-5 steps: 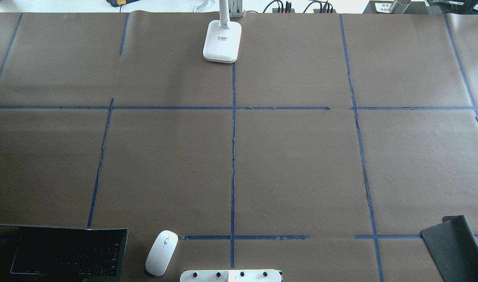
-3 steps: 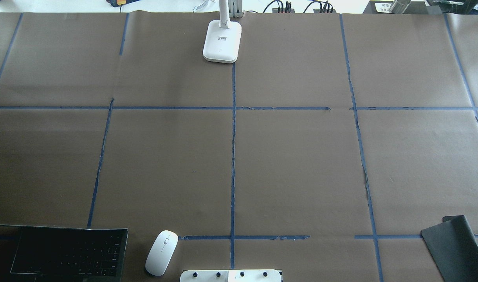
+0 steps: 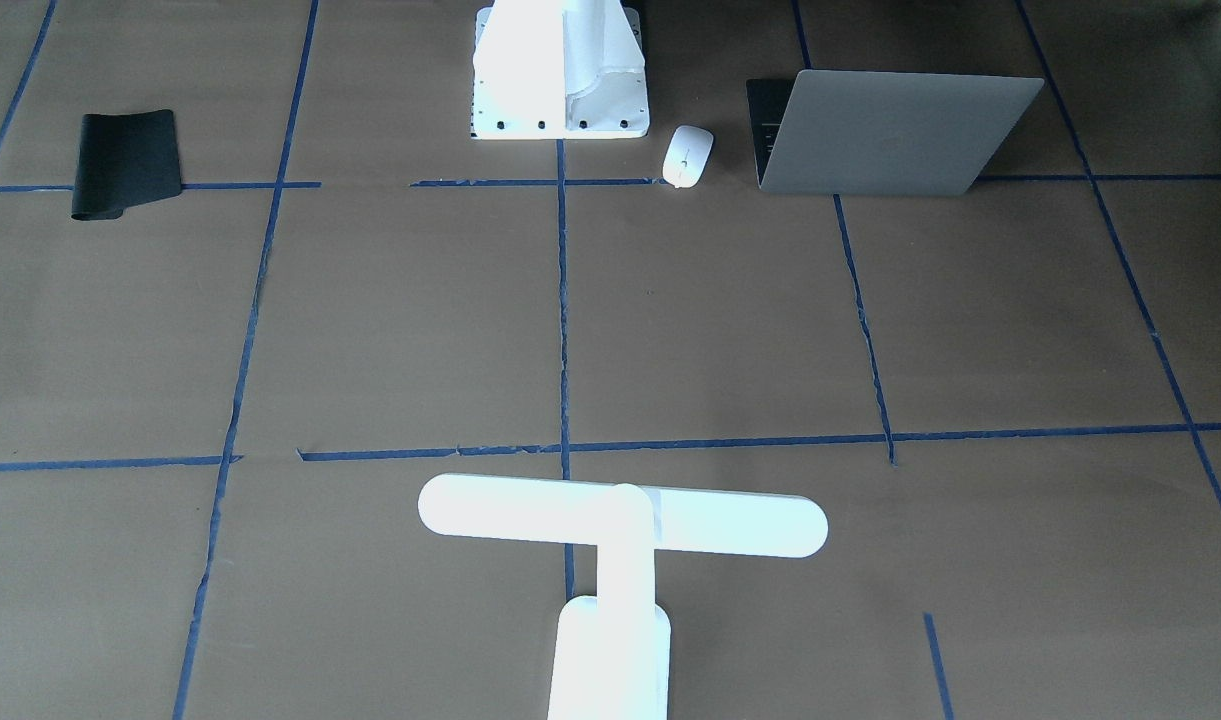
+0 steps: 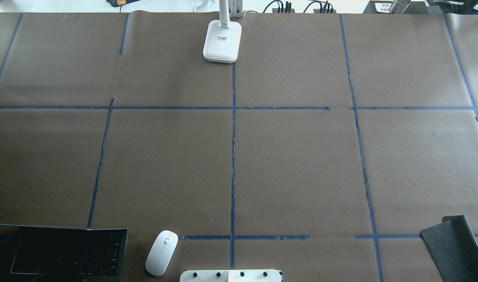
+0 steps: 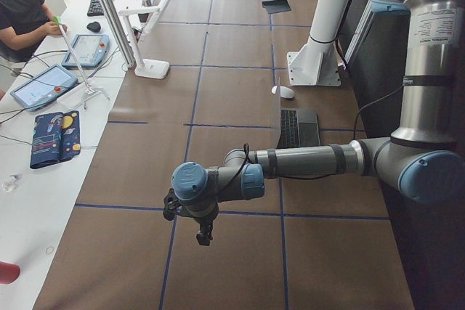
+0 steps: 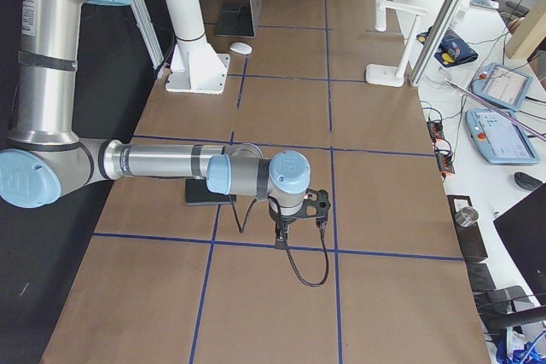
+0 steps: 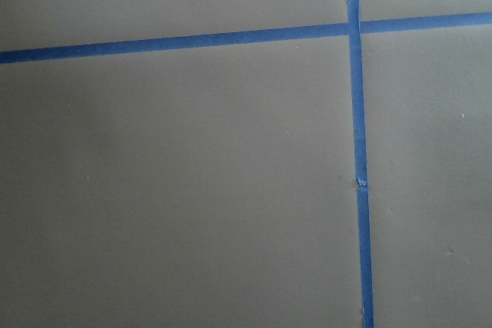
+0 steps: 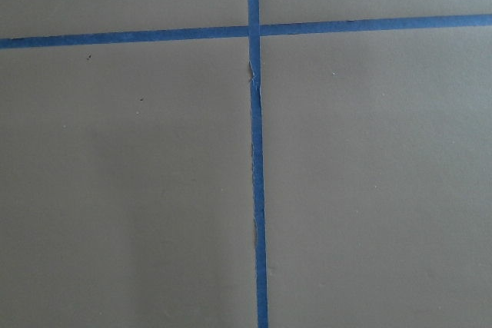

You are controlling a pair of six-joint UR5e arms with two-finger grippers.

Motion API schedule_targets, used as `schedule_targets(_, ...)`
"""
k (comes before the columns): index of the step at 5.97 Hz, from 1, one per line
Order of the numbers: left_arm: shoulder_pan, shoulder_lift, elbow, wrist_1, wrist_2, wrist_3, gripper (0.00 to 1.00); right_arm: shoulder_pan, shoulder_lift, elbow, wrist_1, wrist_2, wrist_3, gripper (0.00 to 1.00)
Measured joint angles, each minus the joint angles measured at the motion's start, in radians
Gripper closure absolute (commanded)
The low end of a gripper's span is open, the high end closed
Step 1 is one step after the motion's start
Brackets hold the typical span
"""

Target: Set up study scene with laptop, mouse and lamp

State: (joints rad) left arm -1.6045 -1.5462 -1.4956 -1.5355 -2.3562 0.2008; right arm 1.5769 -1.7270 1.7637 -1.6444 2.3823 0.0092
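Note:
The laptop stands open at the robot's near left corner, silver lid towards the front camera, and its dark keyboard shows in the overhead view. The white mouse lies between it and the pedestal, also in the overhead view. The white T-shaped lamp stands at the far middle edge, with its base in the overhead view. My left gripper and right gripper hang over bare paper at the table's ends. I cannot tell whether they are open or shut. Both wrist views show only paper and tape.
A black mat lies at the robot's near right, also in the overhead view. The white bolted pedestal stands at the near middle. Brown paper with blue tape lines covers the table. A seated person and tablets are beyond the far edge.

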Motion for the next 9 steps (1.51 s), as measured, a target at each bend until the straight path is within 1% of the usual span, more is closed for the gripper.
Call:
schedule_targets(4, 0.003, -0.034, -0.022, 0.003, -0.010, -0.005, 0.00, 0.000, 0.007, 0.005, 0.002, 0.000, 0.000, 0.00)
schedule_targets(6, 0.007, -0.100, -0.015, 0.013, -0.046, -0.060, 0.00, 0.000, 0.011, 0.006, 0.002, 0.000, 0.000, 0.00)
schedule_targets(7, 0.007, -0.126, -0.015, 0.011, -0.050, -0.092, 0.00, 0.000, 0.011, 0.006, 0.002, 0.000, 0.000, 0.00)
schedule_targets(8, 0.008, -0.133, -0.035, 0.014, -0.051, -0.108, 0.00, 0.000, 0.011, 0.005, 0.002, 0.000, -0.002, 0.00)
schedule_targets(9, 0.009, -0.115, -0.093, 0.018, -0.052, -0.151, 0.00, 0.000, 0.012, 0.005, 0.002, 0.000, -0.003, 0.00)
